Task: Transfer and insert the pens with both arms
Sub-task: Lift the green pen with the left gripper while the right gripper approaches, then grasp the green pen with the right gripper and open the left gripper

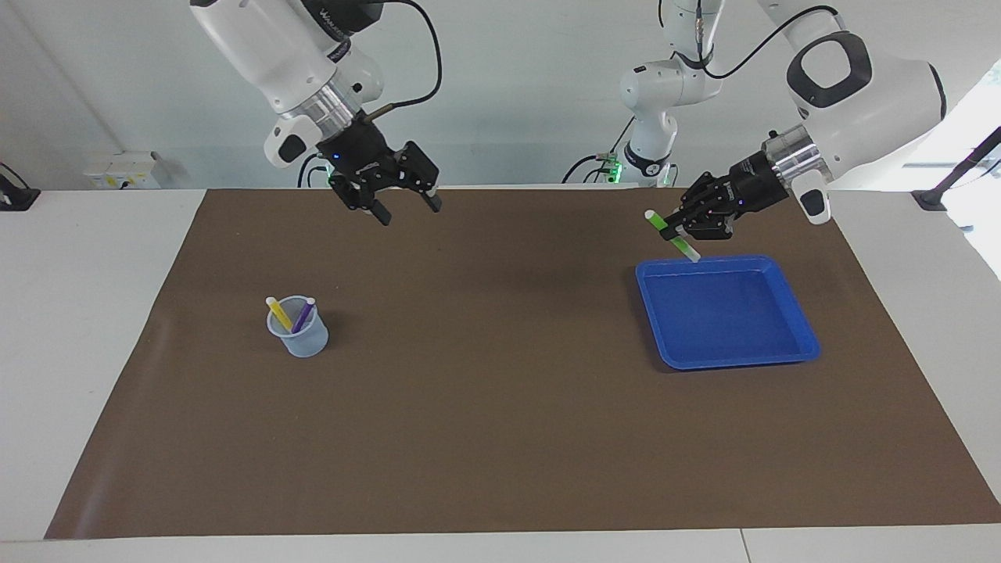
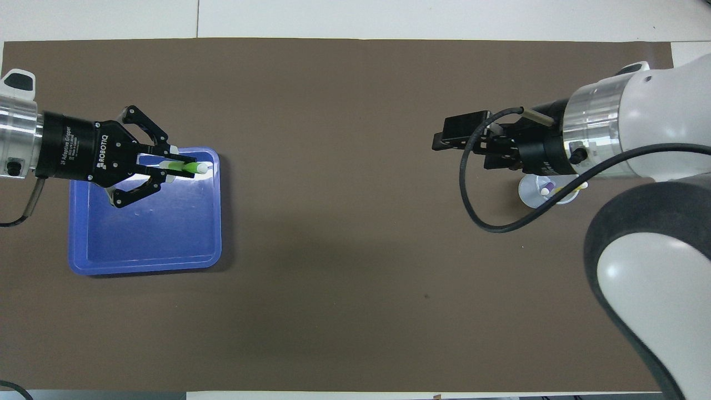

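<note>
Left gripper (image 1: 682,232) is clamping the green pen (image 1: 671,234) mid-shaft, holding it tilted in the air over the blue tray's side farthest from the robots. Right gripper (image 1: 407,207) is hanging over bare mat (image 1: 500,438), fingers spread, nothing held. Yellow pen (image 1: 278,312) and purple pen (image 1: 304,313) are standing in the cup (image 1: 301,336). Risk, as I judge it: a slanted handover letting the slim pen twist or drop, or the right arm's cable (image 2: 472,189) snagging.

The left pincer (image 2: 166,165) bears "ROBOTIQ" in white on its black body; smaller white print beside it reads "2F Adaptive Gripper".
</note>
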You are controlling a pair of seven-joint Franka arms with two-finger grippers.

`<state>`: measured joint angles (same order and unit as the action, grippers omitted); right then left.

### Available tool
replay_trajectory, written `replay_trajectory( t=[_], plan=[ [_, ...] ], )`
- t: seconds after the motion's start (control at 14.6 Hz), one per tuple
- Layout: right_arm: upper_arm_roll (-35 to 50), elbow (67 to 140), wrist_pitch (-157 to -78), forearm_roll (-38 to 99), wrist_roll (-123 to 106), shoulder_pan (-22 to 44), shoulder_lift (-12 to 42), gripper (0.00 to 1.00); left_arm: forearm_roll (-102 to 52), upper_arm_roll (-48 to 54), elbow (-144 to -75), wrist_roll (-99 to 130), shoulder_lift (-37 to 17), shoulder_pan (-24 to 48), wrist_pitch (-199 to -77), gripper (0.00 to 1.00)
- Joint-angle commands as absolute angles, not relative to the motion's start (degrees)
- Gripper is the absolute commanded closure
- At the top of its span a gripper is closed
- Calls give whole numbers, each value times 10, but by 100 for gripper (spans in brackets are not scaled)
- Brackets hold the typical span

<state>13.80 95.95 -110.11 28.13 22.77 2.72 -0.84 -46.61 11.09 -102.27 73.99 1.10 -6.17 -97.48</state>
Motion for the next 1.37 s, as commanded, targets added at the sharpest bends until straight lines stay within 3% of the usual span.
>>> replay_trajectory(
  t=[0.0,0.55,1.3],
  plan=[
    [178,962,-1151,316,253,34,3,0,-521,108,-1081,810,61,-24,-1041,100],
    [302,901,-1214,230,393,47,76,0,-639,108,-1224,874,131,130,-1243,100],
    [312,900,-1178,143,385,54,83,0,-677,107,-1249,878,144,134,-1261,100]
  ],
)
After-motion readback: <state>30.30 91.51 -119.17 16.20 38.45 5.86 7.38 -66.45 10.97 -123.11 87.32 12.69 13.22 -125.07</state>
